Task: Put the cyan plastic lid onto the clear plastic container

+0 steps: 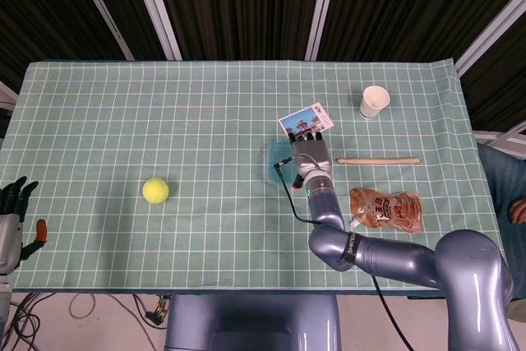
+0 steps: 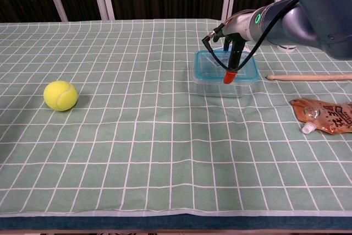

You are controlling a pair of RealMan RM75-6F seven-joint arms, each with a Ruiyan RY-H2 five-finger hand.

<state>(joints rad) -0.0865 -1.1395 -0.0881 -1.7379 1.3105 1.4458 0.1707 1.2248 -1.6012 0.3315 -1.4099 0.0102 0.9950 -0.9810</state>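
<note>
While fingers [image 2: 231,70] press — lid [image 2: 212,65] sits loose.

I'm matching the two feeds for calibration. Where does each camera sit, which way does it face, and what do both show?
Head view: high above the near table edge, looking steeply down; shows the right arm and right hand over the clear plastic container, and the left hand at the frame's left edge.
Chest view: low at the near edge, facing across the table; shows only the right arm.
Shared: cyan plastic lid, tennis ball, wooden stick, brown pouch.

Photo card [image 1: 306,120] and stick [image 1: 378,160] flank the container [image 2: 224,74].
</note>
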